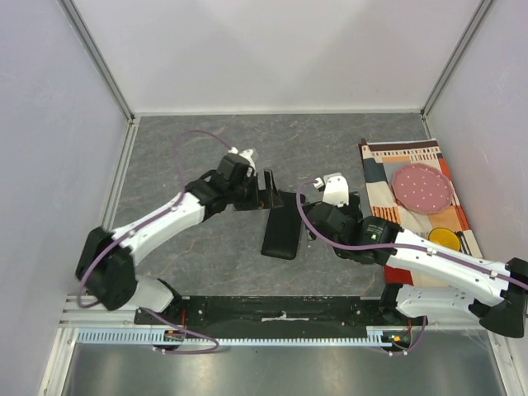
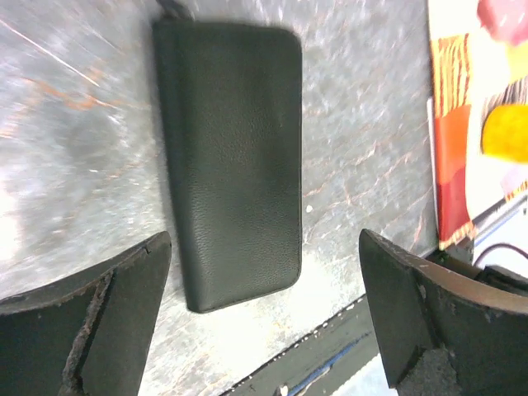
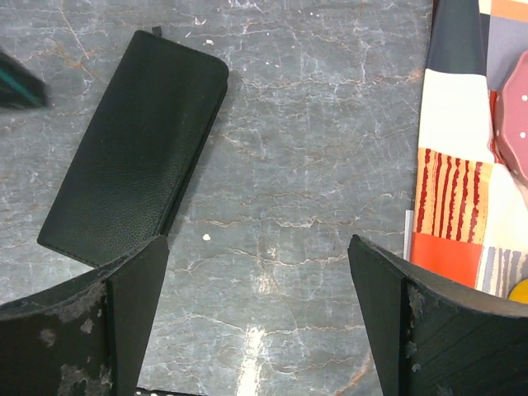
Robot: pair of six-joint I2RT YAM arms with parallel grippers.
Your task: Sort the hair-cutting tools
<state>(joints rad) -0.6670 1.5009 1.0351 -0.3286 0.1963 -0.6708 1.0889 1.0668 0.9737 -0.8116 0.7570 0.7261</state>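
No hair-cutting tools show in any view. A closed black pouch [image 1: 282, 227] lies flat on the grey table between the two arms; it fills the upper middle of the left wrist view [image 2: 235, 157] and lies at the upper left of the right wrist view [image 3: 136, 157]. My left gripper [image 1: 266, 191] hovers over the pouch's far end, open, with nothing between its fingers [image 2: 264, 239]. My right gripper [image 1: 305, 205] is just right of the pouch, also open and holding nothing [image 3: 257, 241], with bare table between its fingers.
A patterned cloth [image 1: 375, 169] lies at the right edge of the table, with a pink dotted disc [image 1: 421, 187] and a yellow round thing [image 1: 445, 239] on it. A black rail [image 1: 280, 309] runs along the near edge. White walls enclose the table.
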